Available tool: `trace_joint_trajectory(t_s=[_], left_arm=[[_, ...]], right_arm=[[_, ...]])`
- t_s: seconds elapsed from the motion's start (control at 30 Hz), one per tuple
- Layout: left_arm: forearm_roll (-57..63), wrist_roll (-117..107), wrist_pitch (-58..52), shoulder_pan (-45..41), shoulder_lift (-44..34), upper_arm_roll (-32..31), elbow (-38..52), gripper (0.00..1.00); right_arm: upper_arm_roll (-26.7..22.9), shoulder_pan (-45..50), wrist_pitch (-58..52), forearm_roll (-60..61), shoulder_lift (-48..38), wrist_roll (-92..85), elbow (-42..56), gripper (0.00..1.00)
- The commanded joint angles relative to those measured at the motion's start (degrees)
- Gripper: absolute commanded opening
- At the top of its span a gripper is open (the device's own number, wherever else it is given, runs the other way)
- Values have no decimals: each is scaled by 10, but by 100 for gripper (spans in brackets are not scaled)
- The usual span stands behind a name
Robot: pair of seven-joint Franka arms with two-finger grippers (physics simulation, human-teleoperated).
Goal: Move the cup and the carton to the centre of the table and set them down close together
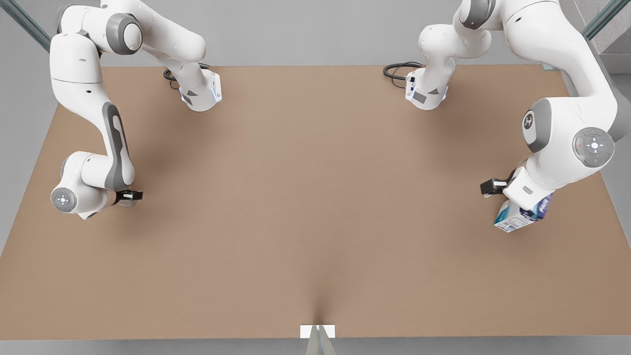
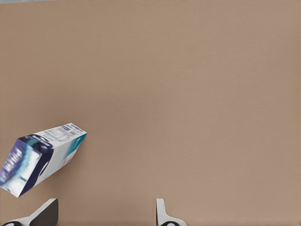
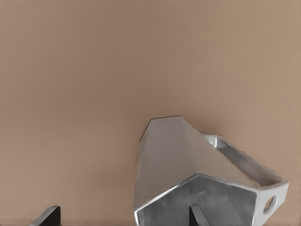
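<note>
Closest to my right wrist camera were the fingertips [image 3: 196, 215] of my right gripper [image 3: 122, 217]. They stood well apart, gripping nothing. One tip sat just inside the mouth of the cup [image 3: 178, 155] and the other out over the bare table [image 3: 141, 56]. I judged I had straddled the cup's wall so that closing would pinch it. The wide mouth faced my wrist and the narrow base pointed away, so the cup's axis ran roughly along my line of approach. That arm hung by the table's edge on the front view's left.

My left gripper [image 2: 104, 217] was also spread wide and empty, near the edge [image 1: 599, 172] on the front view's right. The carton [image 2: 40, 157] lay just beside one finger [image 2: 47, 213], not between the two. Its long axis slanted across my jaw line, and in the front view the carton [image 1: 521, 216] angled from that edge toward the near edge. I judged I needed to shift sideways before closing. Both things were well apart from the centre.
</note>
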Motion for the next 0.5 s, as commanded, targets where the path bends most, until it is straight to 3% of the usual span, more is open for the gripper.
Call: trace_joint_trajectory(t_s=[0.0,0.23,0.27,0.3,0.33,0.47], left_arm=[[0,0,0,0,0,0,0,100],[0,0,2,0,0,0,0,100],[0,0,2,0,0,0,0,100],[0,0,2,-1,0,0,0,100],[0,0,3,-1,0,0,0,100],[0,0,4,1,0,0,0,100]], right_arm=[[0,0,0,0,0,-11,0,100],[-1,-9,8,-1,11,-22,0,100],[-1,-9,7,-1,13,-21,0,93],[-1,-9,6,-1,16,-20,1,62],[-1,-9,6,-1,18,-20,2,45],[-1,-17,1,-1,21,-22,4,41]])
